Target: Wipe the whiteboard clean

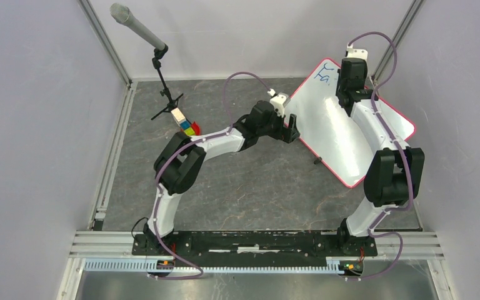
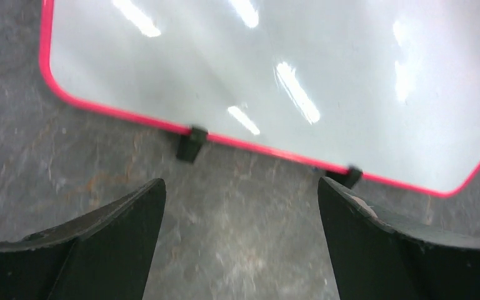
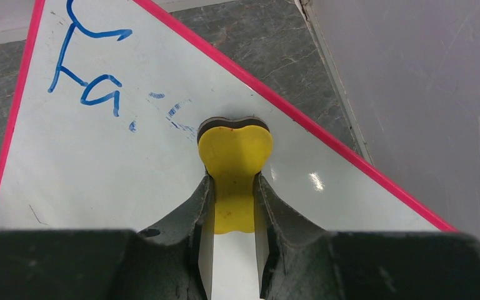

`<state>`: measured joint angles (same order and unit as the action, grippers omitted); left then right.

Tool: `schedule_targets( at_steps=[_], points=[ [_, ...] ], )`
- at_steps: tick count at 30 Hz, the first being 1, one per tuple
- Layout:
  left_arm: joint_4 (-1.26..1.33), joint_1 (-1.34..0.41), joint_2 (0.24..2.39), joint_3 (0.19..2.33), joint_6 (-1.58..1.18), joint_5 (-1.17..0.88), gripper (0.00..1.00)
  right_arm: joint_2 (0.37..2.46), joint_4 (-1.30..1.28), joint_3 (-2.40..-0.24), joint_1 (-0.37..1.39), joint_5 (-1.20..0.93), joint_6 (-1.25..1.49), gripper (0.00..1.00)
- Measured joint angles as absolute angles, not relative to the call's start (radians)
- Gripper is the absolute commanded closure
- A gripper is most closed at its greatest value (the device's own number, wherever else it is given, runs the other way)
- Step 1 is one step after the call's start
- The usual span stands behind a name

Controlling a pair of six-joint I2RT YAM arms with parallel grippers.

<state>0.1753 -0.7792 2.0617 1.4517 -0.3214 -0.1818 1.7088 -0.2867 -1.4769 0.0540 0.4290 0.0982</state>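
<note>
The whiteboard (image 1: 344, 134) with a pink-red frame lies at the right of the table. Blue handwriting (image 1: 326, 76) remains at its far corner; in the right wrist view the handwriting (image 3: 90, 69) sits up left, with faint smears beside it. My right gripper (image 1: 352, 78) is shut on a yellow eraser (image 3: 234, 169) whose dark pad rests on the whiteboard (image 3: 100, 169) just right of the writing. My left gripper (image 1: 292, 129) is open and empty, at the board's left edge. In the left wrist view the whiteboard (image 2: 300, 69) and its black feet (image 2: 190, 144) lie just ahead.
A microphone on a black stand (image 1: 159, 69) stands at the back left. Small coloured blocks (image 1: 187, 127) lie by the left arm's elbow. Grey walls and metal rails (image 1: 109, 162) enclose the table on both sides.
</note>
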Motion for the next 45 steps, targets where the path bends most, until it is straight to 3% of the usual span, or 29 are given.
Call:
schedule_targets(
  at_steps=[5,10,18,27,30,39,45],
  points=[
    [0.185,-0.765,2.206,1.617,-0.370,-0.186,0.05,1.709,-0.287,-1.477,0.054,0.431,0.089,0.75],
    [0.214,-0.750,2.290,1.648,-0.432,-0.213,0.06,1.709,-0.286,-1.477,0.054,0.430,0.089,0.74],
    [0.266,-0.737,2.351,1.649,-0.474,-0.271,0.27,1.715,-0.286,-1.477,0.055,0.455,0.091,0.74],
    [0.361,-0.742,2.370,1.642,-0.478,-0.294,0.35,1.757,-0.289,-1.506,0.070,0.507,0.092,0.74],
    [0.361,-0.742,2.371,1.642,-0.478,-0.292,0.37,1.795,-0.298,-1.556,0.083,0.519,0.092,0.69],
    [0.325,-0.741,2.411,1.700,-0.477,-0.286,0.56,1.866,-0.320,-1.648,0.108,0.544,0.081,0.41],
    [0.316,-0.741,2.413,1.703,-0.477,-0.273,0.63,1.866,-0.323,-1.637,0.112,0.578,0.072,0.52]
  ],
)
